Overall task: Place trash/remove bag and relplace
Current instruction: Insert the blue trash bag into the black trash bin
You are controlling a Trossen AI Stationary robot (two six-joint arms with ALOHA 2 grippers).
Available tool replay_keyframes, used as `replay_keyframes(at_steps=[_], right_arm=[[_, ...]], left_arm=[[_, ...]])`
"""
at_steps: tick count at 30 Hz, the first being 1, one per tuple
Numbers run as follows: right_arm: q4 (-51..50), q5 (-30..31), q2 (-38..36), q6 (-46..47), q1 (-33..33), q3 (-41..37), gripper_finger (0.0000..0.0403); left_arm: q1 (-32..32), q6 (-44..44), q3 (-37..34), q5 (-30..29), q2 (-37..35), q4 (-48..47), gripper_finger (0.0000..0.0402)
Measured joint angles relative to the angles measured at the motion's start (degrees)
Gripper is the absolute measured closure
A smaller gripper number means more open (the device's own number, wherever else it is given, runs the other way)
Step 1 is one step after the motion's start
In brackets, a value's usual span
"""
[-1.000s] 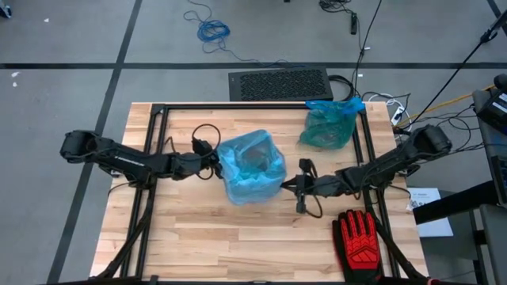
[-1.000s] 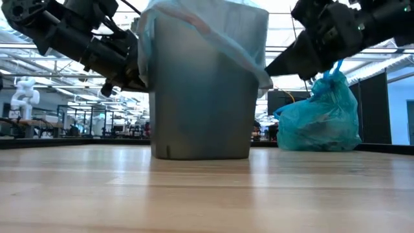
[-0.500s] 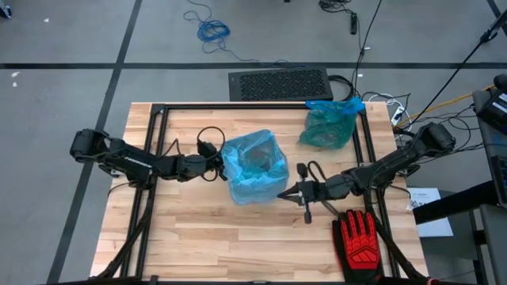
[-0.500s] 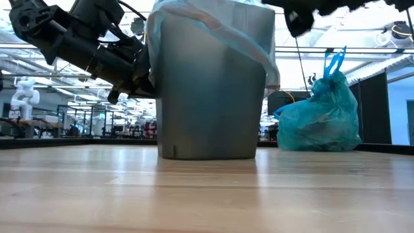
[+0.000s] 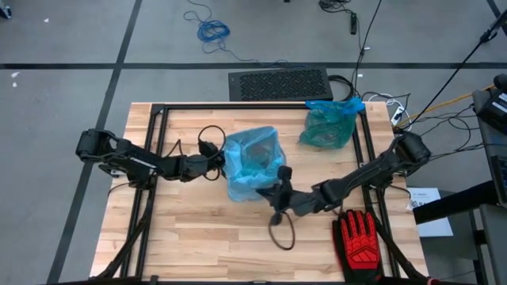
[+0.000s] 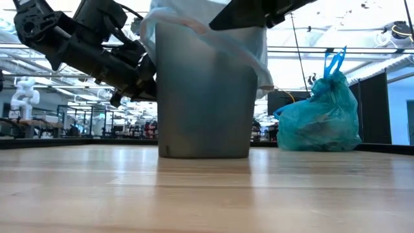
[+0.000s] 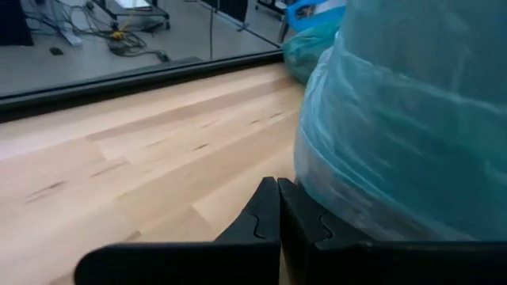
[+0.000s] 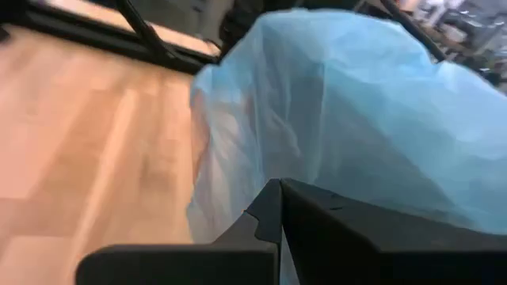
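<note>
A grey bin (image 6: 204, 97) lined with a light blue bag (image 5: 252, 162) stands upright on the table's middle. My left gripper (image 5: 220, 165) is shut at the bin's left wall. My right gripper (image 5: 276, 187) is shut too, up at the bin's near right corner by the bag's rim (image 8: 333, 103). In the low view the right gripper (image 6: 223, 19) crosses the bin's top. A tied, filled blue bag (image 5: 326, 125) sits on the table at the far right. The trash is in that tied bag. My left gripper lays its shut fingertips (image 7: 277, 194) against the bag-covered left wall of the bin (image 7: 341, 182), about halfway up the wall. It comes nearly level from the table's left. The bin stands upright with its base on the table. My right gripper is close to the bag at the bin's rim (image 8: 261, 150); whether it touches, I cannot tell.
A red-and-black glove (image 5: 360, 241) lies at the table's near right corner. A black frame rail (image 5: 238, 108) runs around the tabletop. A dark grille box (image 5: 279, 83) sits beyond the far edge. Bare wood spreads at the near left (image 5: 174, 237).
My right gripper has risen and swung from the bin's right side toward the table's left, up to the bin's near right corner, rolling as it went. My left gripper has edged toward the bin, and the bin has slid a little toward the table's right.
</note>
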Motion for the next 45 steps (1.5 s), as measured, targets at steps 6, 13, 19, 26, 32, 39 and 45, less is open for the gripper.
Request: replay_keyframes(at_steps=[6, 13, 19, 26, 32, 39, 45], right_arm=[[-4.32, 2.41, 3.62, 2.41, -0.04, 2.07, 0.0403], [-7.00, 2.52, 3.10, 3.95, -0.04, 1.77, 0.0403], [-8.07, -1.38, 3.16, 6.33, -0.17, 1.45, 0.0402], [-7.86, -2.74, 3.13, 5.93, -0.20, 1.47, 0.0402], [-7.59, -5.38, 0.95, 6.14, -0.17, 1.40, 0.0402], [-6.35, -9.81, -3.16, 6.06, -0.15, 1.40, 0.0403], [-5.67, -16.31, -7.19, 5.92, -0.15, 1.42, 0.0403]], left_arm=[[-0.08, 3.96, -0.07, -0.86, -2.64, -1.65, 0.0402], [-1.59, 4.73, -0.04, -0.97, -10.88, -11.63, 0.0401], [-2.91, 4.48, 0.11, 0.18, -17.58, -23.06, 0.0401], [-4.08, 3.14, 0.11, 0.35, -20.73, -32.74, 0.0401], [-5.42, 3.06, 0.11, 0.04, -22.35, -35.39, 0.0401], [-7.01, 3.46, 0.11, 0.09, -24.78, -35.30, 0.0401], [-9.79, 2.94, 1.13, 1.72, -26.14, -40.67, 0.0401]])
